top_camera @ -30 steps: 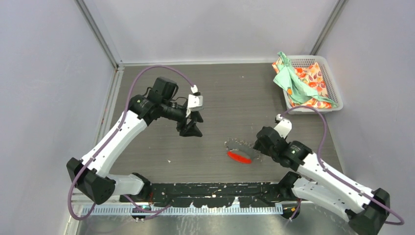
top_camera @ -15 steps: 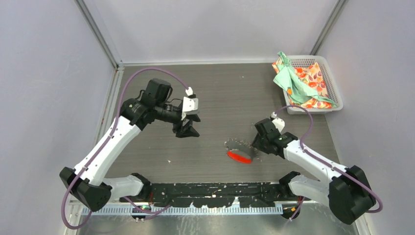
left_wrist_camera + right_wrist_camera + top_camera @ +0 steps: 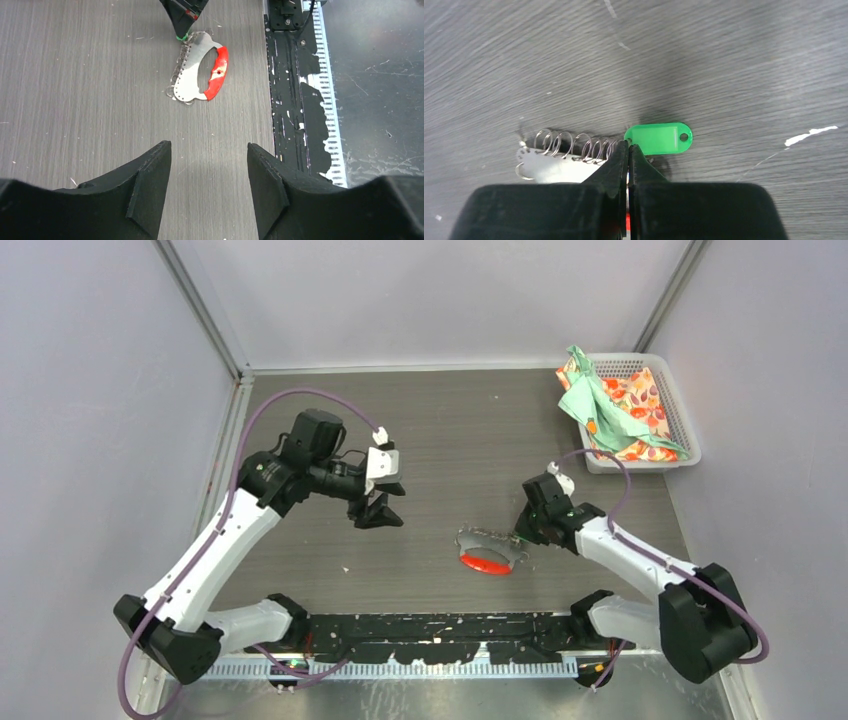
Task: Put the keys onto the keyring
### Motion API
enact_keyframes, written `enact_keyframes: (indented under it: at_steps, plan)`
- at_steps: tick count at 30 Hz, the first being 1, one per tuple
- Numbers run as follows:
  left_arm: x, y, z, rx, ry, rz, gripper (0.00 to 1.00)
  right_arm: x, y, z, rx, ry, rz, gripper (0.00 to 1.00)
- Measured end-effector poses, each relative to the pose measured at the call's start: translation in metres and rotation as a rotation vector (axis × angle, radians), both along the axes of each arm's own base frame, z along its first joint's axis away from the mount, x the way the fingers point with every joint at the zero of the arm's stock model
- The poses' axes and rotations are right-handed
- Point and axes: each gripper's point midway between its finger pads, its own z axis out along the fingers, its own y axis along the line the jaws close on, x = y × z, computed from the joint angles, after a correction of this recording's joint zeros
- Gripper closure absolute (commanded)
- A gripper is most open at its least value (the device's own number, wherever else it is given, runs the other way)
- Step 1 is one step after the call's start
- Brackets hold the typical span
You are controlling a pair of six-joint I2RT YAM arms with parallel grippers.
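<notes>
Left gripper hangs spread and empty, well left of the keyring, which lies flat between the two grippers (thin, light, stiff metal, probably slippery); right gripper is pressed together at its coiled edge, touching the green tag, the easier spot to pinch

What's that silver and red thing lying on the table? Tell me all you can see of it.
The keyring is a flat, crescent-shaped plate of shiny silver metal with a cutout in its middle. A red plastic tab runs along one long edge and a row of thin wire loops along the other. It lies flat on the table. The right gripper, shut, has its tips at one end of the loops, right beside a green tag.
</notes>
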Motion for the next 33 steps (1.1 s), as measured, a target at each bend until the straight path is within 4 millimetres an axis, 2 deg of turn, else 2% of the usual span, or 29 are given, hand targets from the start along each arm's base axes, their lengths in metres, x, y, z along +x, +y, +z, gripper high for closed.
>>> enact_keyframes:
  at_steps: [3,7,11,20,25,28,33]
  plan:
    - [-0.001,0.001,-0.001,-0.004,-0.004,-0.001,0.42,0.004,0.01,0.014,0.038,-0.037,0.062,0.99]
    - [-0.005,0.002,-0.006,-0.012,-0.006,0.0,0.42,0.01,0.031,0.046,0.117,-0.109,0.179,0.99]
    - [-0.009,0.003,-0.01,-0.019,0.002,-0.004,0.43,0.017,0.043,0.076,0.141,-0.161,0.269,0.99]
    - [-0.007,-0.003,-0.004,-0.072,-0.015,0.004,0.43,-0.003,0.062,0.119,0.239,-0.257,0.465,0.99]
    - [-0.005,-0.006,-0.004,-0.108,-0.032,0.005,0.43,-0.011,0.087,0.174,0.366,-0.359,0.61,0.99]
    - [0.0,-0.01,0.001,-0.135,-0.058,0.005,0.4,-0.016,0.104,0.215,0.467,-0.447,0.704,0.99]
    - [0.004,-0.018,0.013,-0.177,-0.11,-0.008,0.38,-0.03,0.123,0.266,0.602,-0.532,0.829,0.99]
